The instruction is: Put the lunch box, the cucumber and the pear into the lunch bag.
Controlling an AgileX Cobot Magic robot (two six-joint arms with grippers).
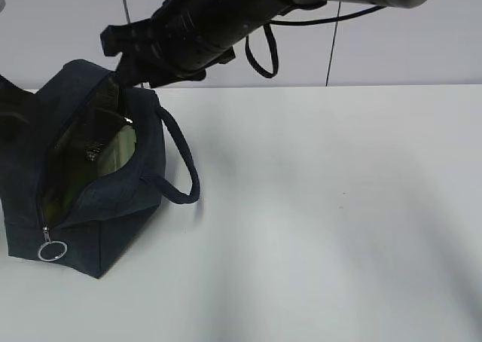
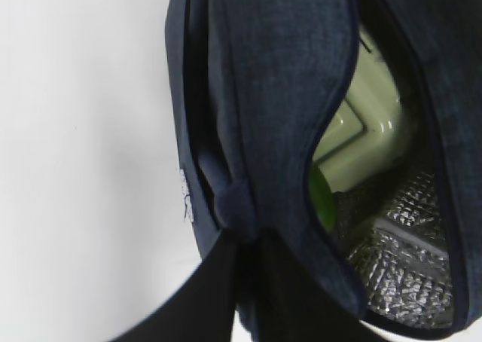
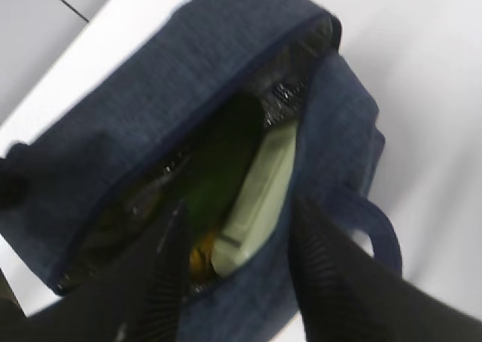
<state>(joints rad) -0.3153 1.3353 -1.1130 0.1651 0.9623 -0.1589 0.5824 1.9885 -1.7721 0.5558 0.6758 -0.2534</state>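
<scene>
Lunch bag (image 3: 151, 123) with one lunch box (image 3: 260, 199), one cucumber (image 3: 215, 180); right end effector (image 3: 237, 274) apart, empty.

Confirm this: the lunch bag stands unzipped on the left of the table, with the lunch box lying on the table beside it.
Not quite. The lunch box is not beside the lunch bag; it is already inside it, its pale green lid showing through the open top in the right wrist view. The rest holds: the bag stands unzipped on the left of the table.
</scene>
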